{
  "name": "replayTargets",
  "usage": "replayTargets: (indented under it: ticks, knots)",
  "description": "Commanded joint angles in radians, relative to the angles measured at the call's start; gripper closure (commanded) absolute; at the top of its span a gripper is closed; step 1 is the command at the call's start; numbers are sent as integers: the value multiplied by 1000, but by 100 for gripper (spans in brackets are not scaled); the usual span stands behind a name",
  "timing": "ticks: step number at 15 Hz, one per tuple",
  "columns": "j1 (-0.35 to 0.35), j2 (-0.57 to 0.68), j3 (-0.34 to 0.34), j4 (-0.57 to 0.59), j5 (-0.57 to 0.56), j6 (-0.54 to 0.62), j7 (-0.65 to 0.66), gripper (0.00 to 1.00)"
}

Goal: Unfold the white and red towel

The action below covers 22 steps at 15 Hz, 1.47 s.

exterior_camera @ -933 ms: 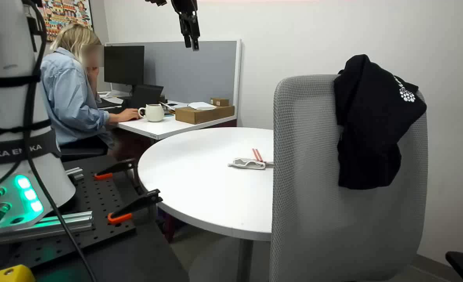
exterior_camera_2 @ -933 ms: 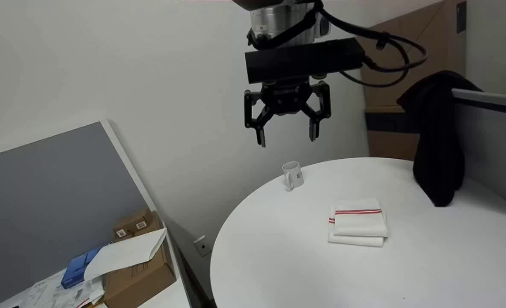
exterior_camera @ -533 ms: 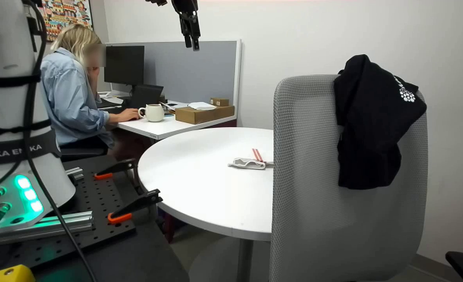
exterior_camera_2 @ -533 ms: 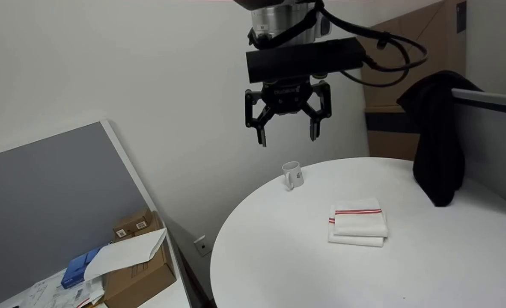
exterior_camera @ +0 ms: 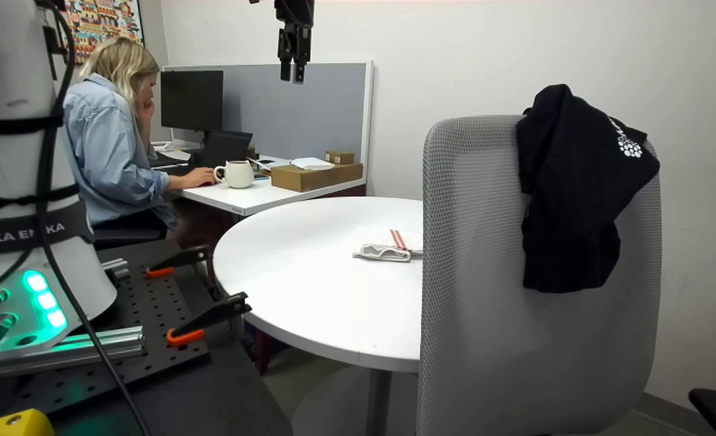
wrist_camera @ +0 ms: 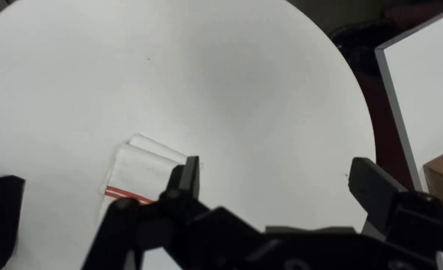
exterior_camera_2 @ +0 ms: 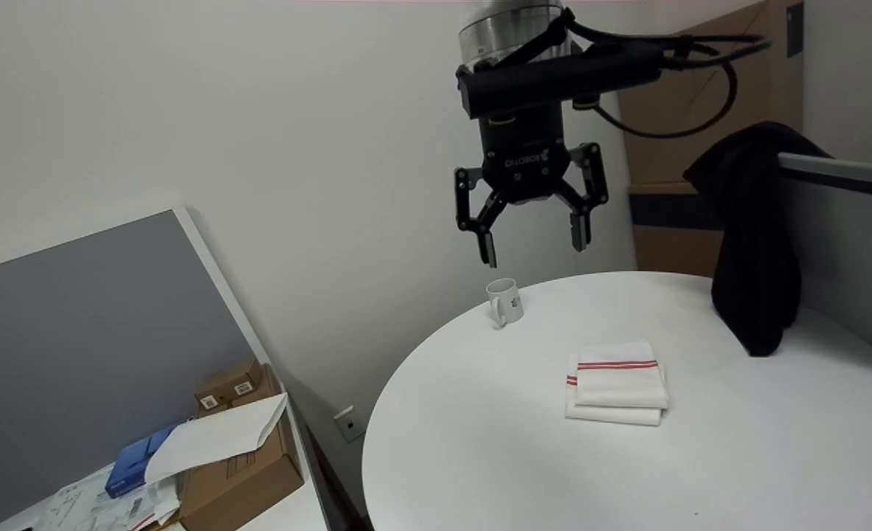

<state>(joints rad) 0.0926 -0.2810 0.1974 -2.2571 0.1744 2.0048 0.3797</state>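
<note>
The white and red towel (exterior_camera_2: pixel 619 389) lies folded in layers on the round white table (exterior_camera_2: pixel 473 420), with thin red stripes across it. In an exterior view the towel (exterior_camera: pixel 384 253) is seen edge-on and the chair hides part of it. In the wrist view the towel (wrist_camera: pixel 142 170) is at lower left, partly covered by a finger. My gripper (exterior_camera_2: pixel 535 251) is open and empty, high above the table, with its fingers wide apart and pointing down. It also shows in an exterior view (exterior_camera: pixel 292 71) and in the wrist view (wrist_camera: pixel 276 163).
A white mug (exterior_camera_2: pixel 507 302) stands at the table's edge. A grey mesh chair (exterior_camera: pixel 473 254) with a black garment (exterior_camera: pixel 576 194) over its back stands against the table. A desk with a cardboard box (exterior_camera_2: pixel 240 479) is beside it. A person (exterior_camera: pixel 112 139) sits at the desk.
My gripper has moved to the right and slightly down in an exterior view, closer to above the towel, and has tilted a little. Its fingers stay open. The towel has not moved.
</note>
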Motion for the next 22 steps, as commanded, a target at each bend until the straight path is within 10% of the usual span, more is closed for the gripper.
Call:
replayTargets:
  ticks: [1, 7, 15, 22]
  knots:
    - [0, 185, -20, 205, -40, -197, -45, 0]
    - [25, 464, -30, 495, -262, -397, -48, 0]
    - [-3, 659, -80, 771, -237, -805, -388, 0]
    - [-8, 637, -109, 744, -233, -763, -359, 0]
